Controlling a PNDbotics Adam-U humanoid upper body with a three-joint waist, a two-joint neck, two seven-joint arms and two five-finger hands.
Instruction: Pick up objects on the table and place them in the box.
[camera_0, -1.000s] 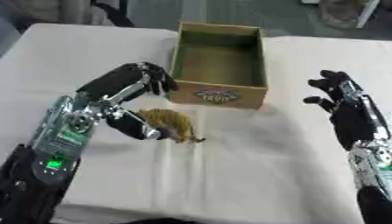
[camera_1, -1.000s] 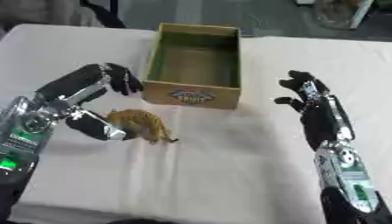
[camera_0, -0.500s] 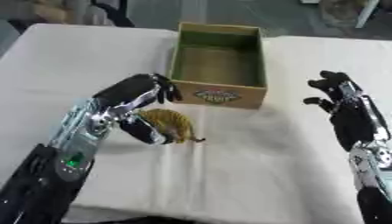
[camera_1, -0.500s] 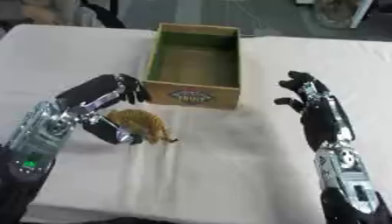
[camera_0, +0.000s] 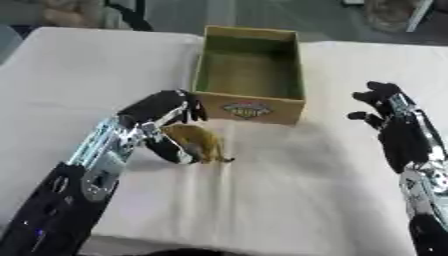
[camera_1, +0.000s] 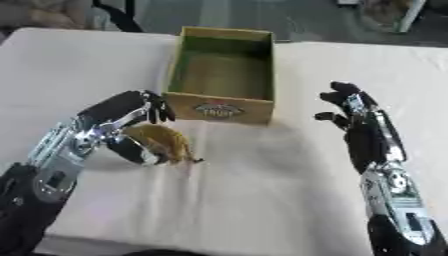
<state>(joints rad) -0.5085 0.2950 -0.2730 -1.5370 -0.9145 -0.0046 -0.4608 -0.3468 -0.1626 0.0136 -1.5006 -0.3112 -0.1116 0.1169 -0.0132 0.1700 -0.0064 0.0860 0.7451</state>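
White cloth covers the table (camera_0: 289, 200) we look down on, creased here and there, with a grey floor beyond its far edge. Starting at our left hand (camera_0: 162, 112), the fingers (camera_0: 188, 107) curl down over a small yellow-brown toy animal (camera_0: 199, 142), and the thumb (camera_0: 172, 148) comes in under its near side, so the toy sits in the crook between them; we cannot tell whether it is lifted clear of the cloth or resting on it. The toy lies just in front of the box (camera_0: 249, 75), close to the near wall but not touching it. Behind the fingers, the silver and black left forearm (camera_0: 96, 165) runs back toward the lower left corner. The box is an open cardboard one with a green inside, set lengthwise away from us, a printed label (camera_0: 248, 108) on its near wall; nothing shows inside it. Our right hand (camera_1: 350, 112) stands to the right of the box, apart from it, fingers relaxed and pointing left toward the box with nothing in them, its forearm reaching down to the lower right corner.
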